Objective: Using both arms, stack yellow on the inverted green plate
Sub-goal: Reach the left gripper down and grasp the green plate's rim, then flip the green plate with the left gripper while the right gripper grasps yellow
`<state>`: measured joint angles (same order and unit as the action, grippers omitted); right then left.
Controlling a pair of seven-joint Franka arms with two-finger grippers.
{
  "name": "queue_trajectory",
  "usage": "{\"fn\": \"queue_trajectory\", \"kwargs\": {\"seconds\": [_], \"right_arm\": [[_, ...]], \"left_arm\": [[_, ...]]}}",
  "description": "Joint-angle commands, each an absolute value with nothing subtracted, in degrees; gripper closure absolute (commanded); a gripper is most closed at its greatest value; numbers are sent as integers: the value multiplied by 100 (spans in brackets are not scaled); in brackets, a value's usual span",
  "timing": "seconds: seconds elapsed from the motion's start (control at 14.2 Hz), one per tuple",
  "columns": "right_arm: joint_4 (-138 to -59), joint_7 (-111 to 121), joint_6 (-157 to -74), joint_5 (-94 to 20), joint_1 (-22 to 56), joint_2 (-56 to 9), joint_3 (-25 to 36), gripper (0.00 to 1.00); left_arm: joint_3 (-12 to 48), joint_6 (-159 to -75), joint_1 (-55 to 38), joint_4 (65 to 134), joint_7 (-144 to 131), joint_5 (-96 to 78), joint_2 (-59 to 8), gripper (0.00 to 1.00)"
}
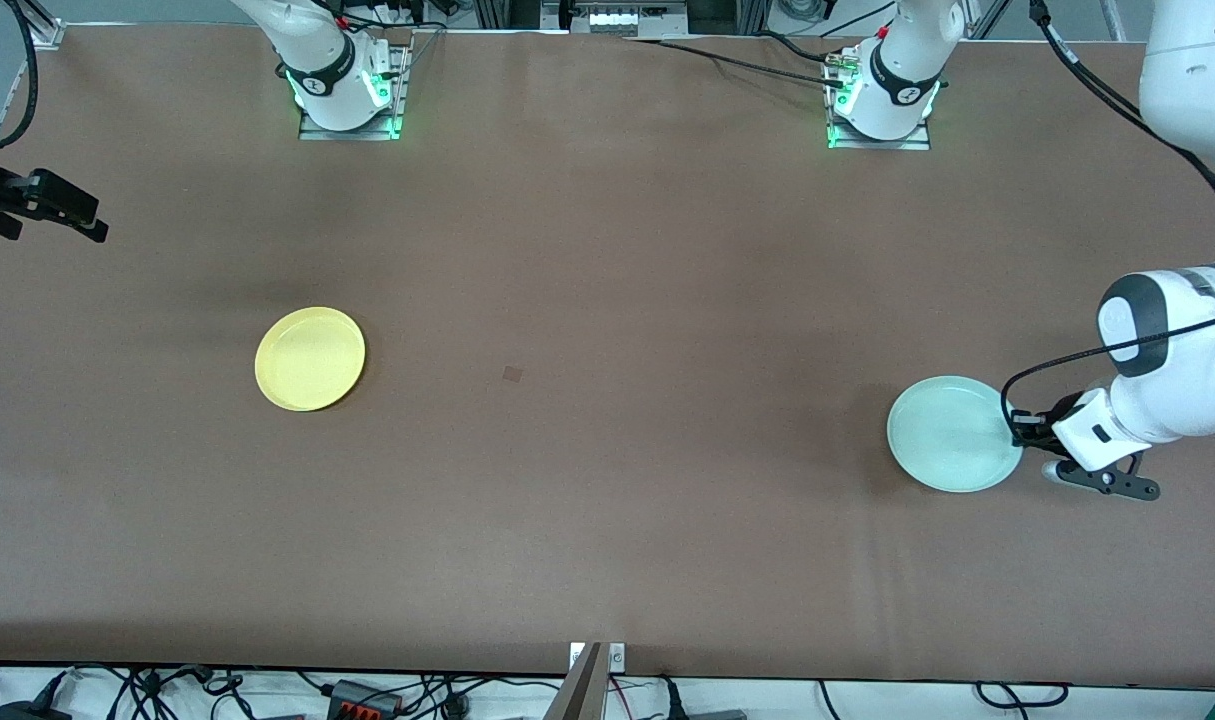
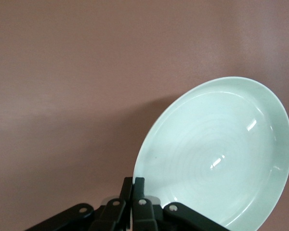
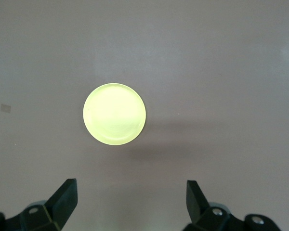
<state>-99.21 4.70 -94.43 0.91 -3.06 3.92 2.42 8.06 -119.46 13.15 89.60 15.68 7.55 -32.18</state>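
The pale mint-green plate [image 1: 952, 433] is at the left arm's end of the table, hollow side up. My left gripper [image 1: 1019, 430] is shut on its rim. In the left wrist view the gripper [image 2: 135, 185] pinches the edge of the green plate [image 2: 216, 154], which looks tilted and casts a shadow on the table. The yellow plate [image 1: 310, 358] lies flat, hollow side up, toward the right arm's end. My right gripper [image 1: 67, 212] hangs high at that end of the table, open and empty [image 3: 131, 192]. The yellow plate [image 3: 114, 114] shows far below it.
The brown tabletop [image 1: 607, 480] holds only the two plates and a small dark square mark [image 1: 512, 374] near the middle. The arm bases [image 1: 347, 90] stand along the edge farthest from the front camera. Cables run along the nearest edge.
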Motion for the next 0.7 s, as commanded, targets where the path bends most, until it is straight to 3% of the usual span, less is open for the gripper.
{"fn": "queue_trajectory", "kwargs": {"seconds": [0.0,0.28,0.63], "right_arm": [[-9923,448,-9404,62,-308,369,193,0],[-9932,413,-9474,53,-308,352,185,0],[-10020,413,-9650,44,-325,396,193,0]], "left_arm": [[809,-11060,767,8500,742,1545,-3024,99],[817,-10276,-120,8447,-664,2256,-2822,99],[782,-8835,-1939,8121,-2580,3855,-3005,99]]}}
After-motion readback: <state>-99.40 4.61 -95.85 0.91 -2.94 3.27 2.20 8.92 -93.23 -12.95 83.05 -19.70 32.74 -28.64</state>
